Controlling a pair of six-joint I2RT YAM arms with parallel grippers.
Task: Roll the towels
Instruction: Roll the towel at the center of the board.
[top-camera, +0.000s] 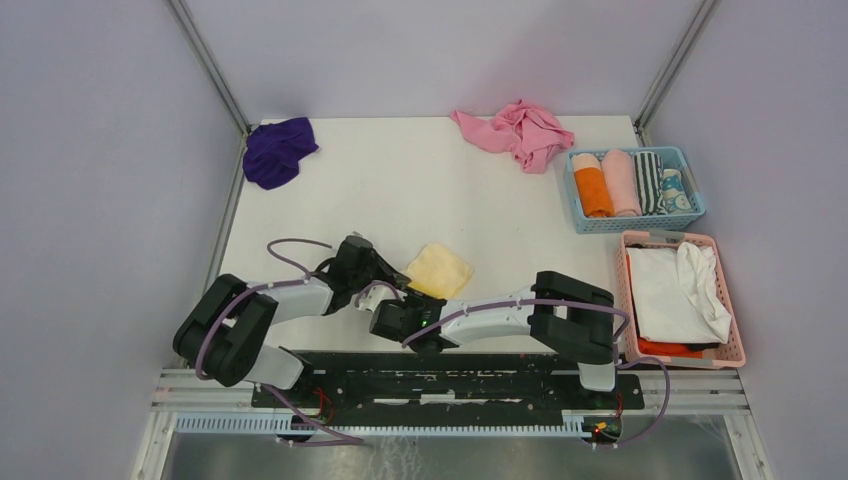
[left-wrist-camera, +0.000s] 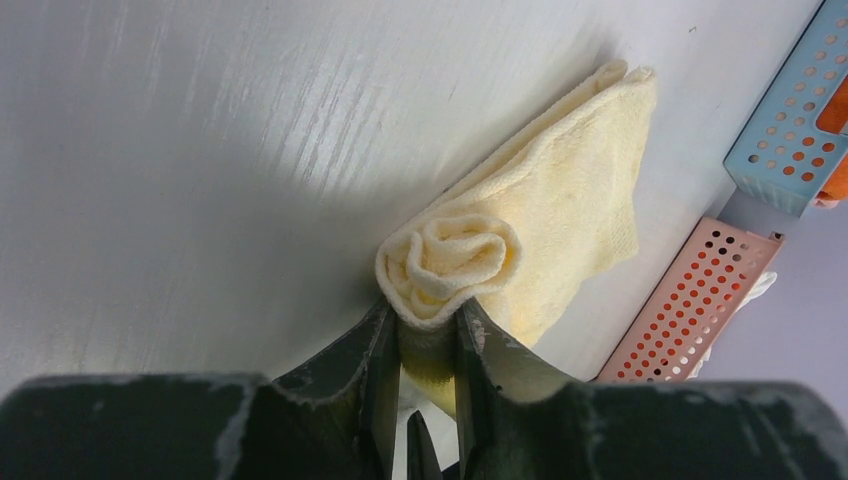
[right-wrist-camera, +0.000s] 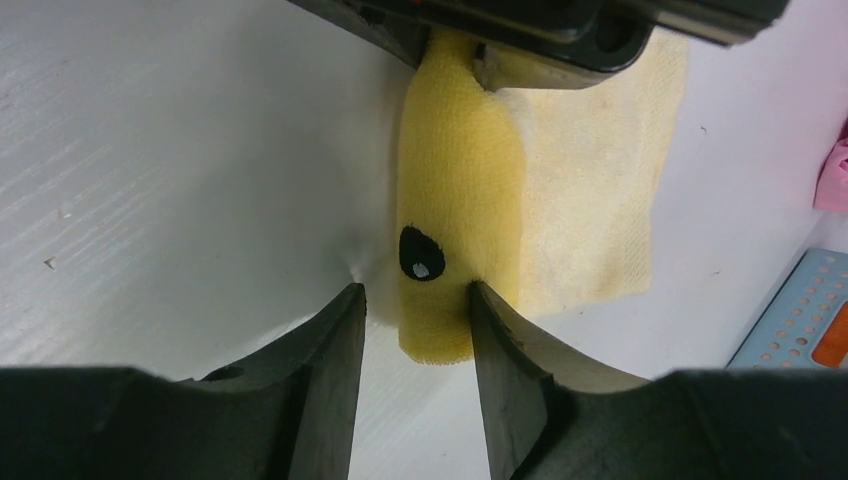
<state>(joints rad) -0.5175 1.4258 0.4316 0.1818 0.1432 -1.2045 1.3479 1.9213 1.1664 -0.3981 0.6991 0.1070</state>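
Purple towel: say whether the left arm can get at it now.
Probably not yet: the left gripper is clamped on the rolled yellow towel. Only bare table lies between it and the purple towel at the far left corner, so once freed the way looks open.

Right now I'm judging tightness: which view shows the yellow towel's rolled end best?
Left wrist: the yellow towel faces it spiral end on, pinched by the left tool. Right wrist shows the roll's side; top external, just a yellow patch.
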